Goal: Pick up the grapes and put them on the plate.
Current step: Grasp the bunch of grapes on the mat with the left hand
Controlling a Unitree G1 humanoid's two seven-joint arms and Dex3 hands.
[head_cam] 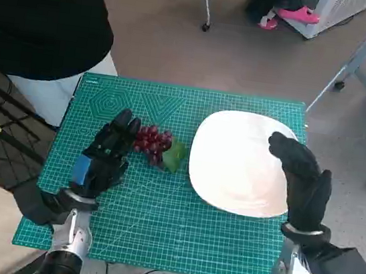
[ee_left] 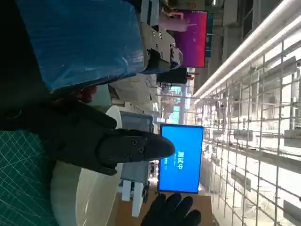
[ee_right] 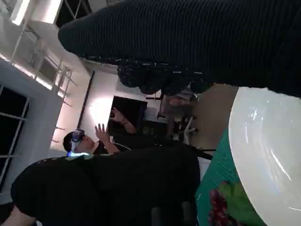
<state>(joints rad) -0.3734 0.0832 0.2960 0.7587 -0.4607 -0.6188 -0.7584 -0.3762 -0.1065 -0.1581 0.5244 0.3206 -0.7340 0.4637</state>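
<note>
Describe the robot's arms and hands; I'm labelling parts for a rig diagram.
The left hand is black with blue tape across its back. The right hand wears a black knitted glove. Both forearms are pale metallic, each with a black block at the wrist.

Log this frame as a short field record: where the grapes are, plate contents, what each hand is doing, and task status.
grapes: on the green cutting mat, just left of the plate, not on it
plate: white, nothing on it
left hand: held well above the mat, to the left of the grapes; a grip cannot be confirmed
right hand: over the plate's right rim, holding nothing, fingers apart
task status: grapes not yet lifted or placed
</note>
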